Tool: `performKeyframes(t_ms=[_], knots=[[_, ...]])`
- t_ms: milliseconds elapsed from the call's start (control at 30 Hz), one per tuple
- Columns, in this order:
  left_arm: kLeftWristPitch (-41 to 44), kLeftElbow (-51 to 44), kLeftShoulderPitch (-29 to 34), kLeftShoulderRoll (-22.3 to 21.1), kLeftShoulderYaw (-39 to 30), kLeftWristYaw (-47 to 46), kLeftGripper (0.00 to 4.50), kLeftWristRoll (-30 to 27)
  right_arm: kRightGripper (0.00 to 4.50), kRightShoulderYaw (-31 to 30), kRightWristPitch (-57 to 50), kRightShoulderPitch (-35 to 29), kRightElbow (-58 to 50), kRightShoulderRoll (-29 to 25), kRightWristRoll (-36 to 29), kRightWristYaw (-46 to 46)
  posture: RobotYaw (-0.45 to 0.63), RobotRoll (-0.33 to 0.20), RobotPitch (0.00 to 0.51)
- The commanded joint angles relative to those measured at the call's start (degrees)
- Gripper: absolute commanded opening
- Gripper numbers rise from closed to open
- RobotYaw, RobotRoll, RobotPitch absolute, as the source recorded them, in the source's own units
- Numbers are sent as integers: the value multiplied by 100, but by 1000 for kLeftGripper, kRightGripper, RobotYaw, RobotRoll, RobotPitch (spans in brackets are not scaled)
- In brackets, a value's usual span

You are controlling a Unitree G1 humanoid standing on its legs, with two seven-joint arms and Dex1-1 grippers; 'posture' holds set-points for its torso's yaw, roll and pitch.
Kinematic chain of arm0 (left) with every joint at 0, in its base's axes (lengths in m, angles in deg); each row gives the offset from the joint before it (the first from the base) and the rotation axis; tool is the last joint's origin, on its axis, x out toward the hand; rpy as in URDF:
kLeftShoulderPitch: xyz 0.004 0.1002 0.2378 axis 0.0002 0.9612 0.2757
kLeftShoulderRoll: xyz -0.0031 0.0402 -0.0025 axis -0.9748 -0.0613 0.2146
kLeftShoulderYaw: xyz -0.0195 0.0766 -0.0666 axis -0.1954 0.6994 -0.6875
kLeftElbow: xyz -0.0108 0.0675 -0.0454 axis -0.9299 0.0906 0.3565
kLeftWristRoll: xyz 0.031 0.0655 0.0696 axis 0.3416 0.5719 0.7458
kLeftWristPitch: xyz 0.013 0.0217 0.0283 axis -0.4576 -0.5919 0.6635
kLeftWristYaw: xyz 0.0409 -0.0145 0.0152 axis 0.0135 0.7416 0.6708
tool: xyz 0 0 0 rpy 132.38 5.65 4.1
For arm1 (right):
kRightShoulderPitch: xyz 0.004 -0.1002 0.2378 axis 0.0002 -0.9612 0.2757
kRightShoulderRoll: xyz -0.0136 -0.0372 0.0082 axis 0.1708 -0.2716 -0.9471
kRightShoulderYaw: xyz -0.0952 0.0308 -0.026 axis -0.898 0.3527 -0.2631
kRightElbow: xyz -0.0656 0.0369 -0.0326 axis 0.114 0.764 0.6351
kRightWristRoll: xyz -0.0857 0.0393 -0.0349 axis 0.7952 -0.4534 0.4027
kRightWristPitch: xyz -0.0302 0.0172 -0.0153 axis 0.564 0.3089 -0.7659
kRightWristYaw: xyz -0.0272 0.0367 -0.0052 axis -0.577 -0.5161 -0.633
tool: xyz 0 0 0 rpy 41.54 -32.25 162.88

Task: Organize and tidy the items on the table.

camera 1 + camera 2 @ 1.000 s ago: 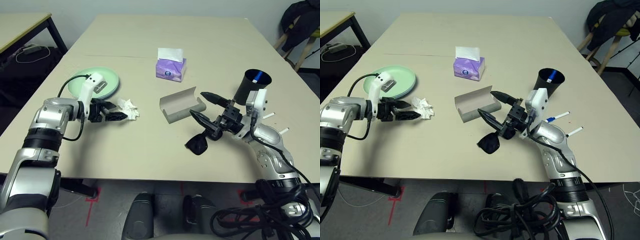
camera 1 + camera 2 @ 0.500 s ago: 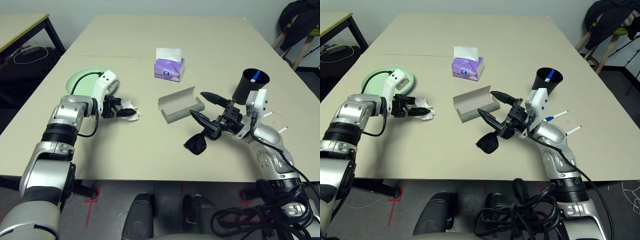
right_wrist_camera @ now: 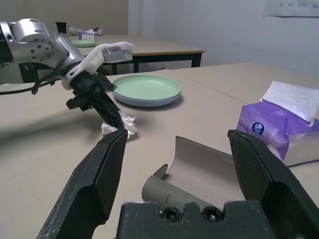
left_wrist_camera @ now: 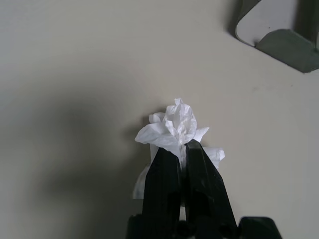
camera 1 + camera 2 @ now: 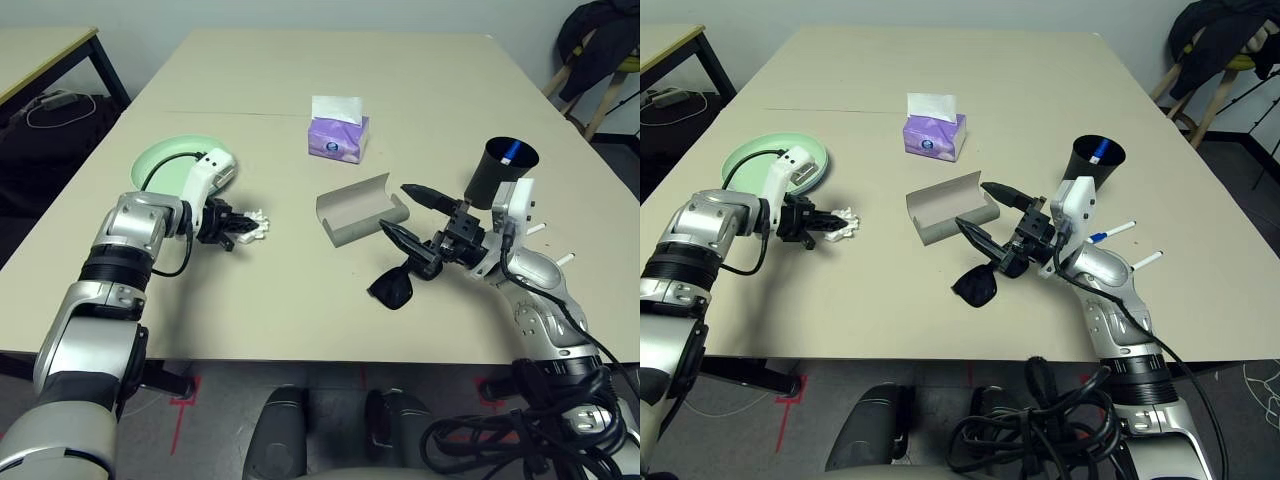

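Now left hand [image 4: 182, 149] on tissue wad [image 4: 174, 127]

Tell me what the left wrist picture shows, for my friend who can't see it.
The left tool is shut on a crumpled white tissue, pinching it on the beige table. Part of the open grey case peeks in at one corner.
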Motion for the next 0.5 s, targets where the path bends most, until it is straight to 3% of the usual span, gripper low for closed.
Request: performKeyframes(t_ms=[33, 200, 400, 500], knots=[[315, -188, -192, -42, -255, -28, 17, -214, 4500, 9, -24, -16, -24, -25, -60, -40, 142, 0, 72], [583, 321, -783, 274, -1098, -1036, 17, -518, 4500, -39, -119, -39, -16, -58, -100, -144, 151, 0, 74], [-324, 1887, -1694, 470, -2037, -3129, 17, -511, 4500, -53, -300, -37, -31, -60, -129, -156, 153, 0, 74], [-786, 2451, -1841, 419, -2062, -3581, 17, -361, 4500, -98, -508, -70, -89, -144, -34, -88, 148, 0, 75]])
